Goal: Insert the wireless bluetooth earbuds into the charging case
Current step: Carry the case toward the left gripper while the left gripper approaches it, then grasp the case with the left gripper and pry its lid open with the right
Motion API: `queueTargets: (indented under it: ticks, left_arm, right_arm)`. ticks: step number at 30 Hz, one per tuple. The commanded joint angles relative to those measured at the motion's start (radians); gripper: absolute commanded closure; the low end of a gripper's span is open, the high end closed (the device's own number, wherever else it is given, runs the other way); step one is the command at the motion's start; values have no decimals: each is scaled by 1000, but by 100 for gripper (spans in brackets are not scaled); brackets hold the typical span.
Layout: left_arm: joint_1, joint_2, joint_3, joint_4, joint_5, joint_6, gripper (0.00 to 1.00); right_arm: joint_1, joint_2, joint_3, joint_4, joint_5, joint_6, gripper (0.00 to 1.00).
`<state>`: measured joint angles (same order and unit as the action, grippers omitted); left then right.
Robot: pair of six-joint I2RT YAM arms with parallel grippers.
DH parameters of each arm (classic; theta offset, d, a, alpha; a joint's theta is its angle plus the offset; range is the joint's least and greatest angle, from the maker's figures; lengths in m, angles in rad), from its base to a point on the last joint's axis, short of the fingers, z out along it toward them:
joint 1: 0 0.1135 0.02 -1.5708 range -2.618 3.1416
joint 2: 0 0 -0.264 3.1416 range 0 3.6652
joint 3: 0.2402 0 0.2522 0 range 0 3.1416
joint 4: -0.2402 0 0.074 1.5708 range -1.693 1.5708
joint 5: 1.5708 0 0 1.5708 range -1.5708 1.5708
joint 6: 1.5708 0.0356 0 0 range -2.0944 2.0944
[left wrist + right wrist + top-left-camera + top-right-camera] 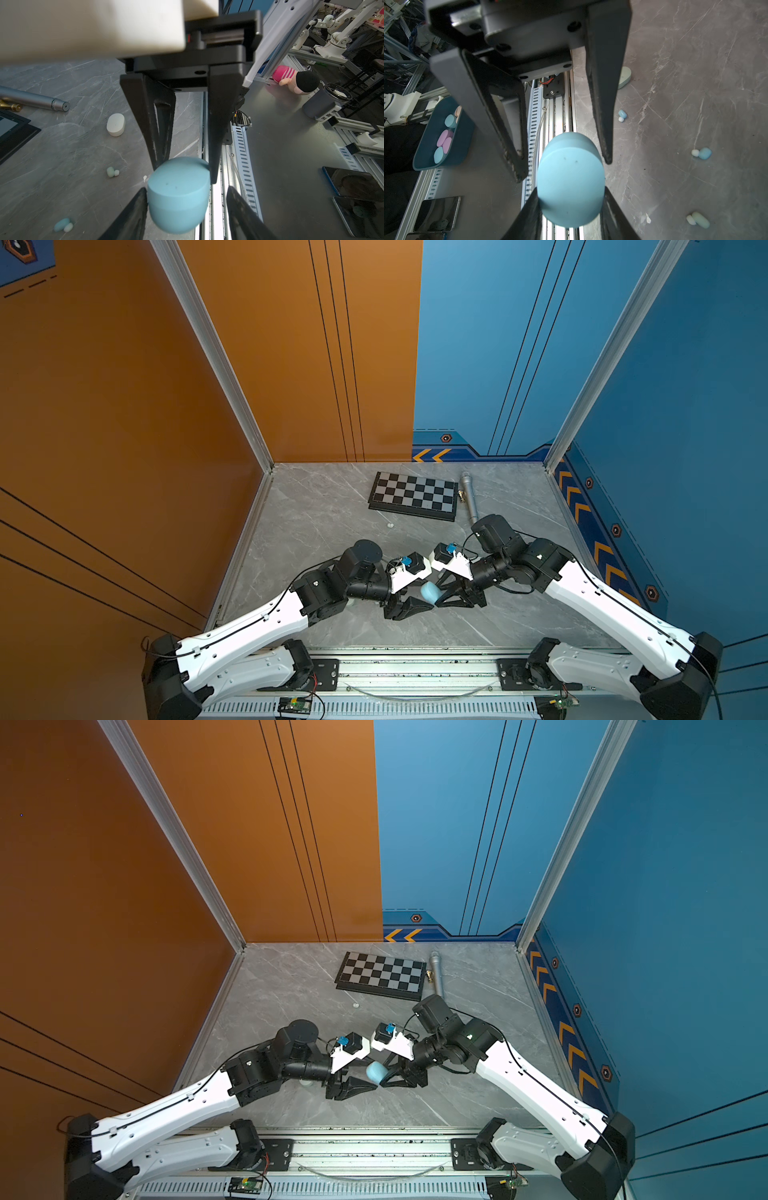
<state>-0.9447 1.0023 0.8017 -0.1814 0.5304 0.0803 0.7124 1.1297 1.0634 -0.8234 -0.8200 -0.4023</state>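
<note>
The grey marble worktop [332, 506] carries a folded chessboard [413, 495] at the back, with a silver cylinder [469, 497] just beside it. In both top views the two arms meet near the middle of the worktop, tip to tip.

The light blue charging case [430, 592] sits between them. Its lid looks closed, though the views are blurred. The right claw [187, 173] grips the case, with a finger pressed to each of two opposite sides. The left claw [563, 170] stands open around the same case. From the left wrist, one finger [135, 209] touches the case wall and the other [239, 207] stands apart from it, so it has no grip.

A white case [115, 124] lies closed on the worktop. A mint case [626, 76] shows partly behind a finger of the left claw.

The earbuds lie loose on the worktop, none between the fingers of either claw. From the right wrist these are one light blue earbud [622, 115], a second light blue earbud [704, 153] and a mint earbud [699, 220], each with a white tip. All three lie to one side of the held case. In a top view a tiny pale bud [390, 526] lies well apart from the claws, towards the chessboard.
</note>
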Motion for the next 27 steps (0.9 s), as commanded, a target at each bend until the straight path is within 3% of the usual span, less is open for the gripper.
queueTargets:
  ticks: [1,6,11,13,16,22,27]
  left_arm:
    - [-9,15,-3,26,33,-2,44]
    - [-7,35,13,23,52,5,58]
    - [-2,54,28,19,70,10,78]
    - [2,56,33,17,71,11,80]
    - [5,56,38,14,70,13,100]
    - [9,55,34,25,72,4,100]
    - [10,58,35,27,86,-9,100]
  right_arm:
    - [-4,-17,26,24,-35,21,83]
    - [-3,-21,26,31,-30,29,83]
    - [-4,-18,21,48,-19,51,83]
    - [-3,-18,20,59,-10,59,82]
    - [-3,-20,12,100,15,102,71]
    - [-54,-36,-15,174,33,155,47]
    - [-88,-46,-23,188,39,175,38]
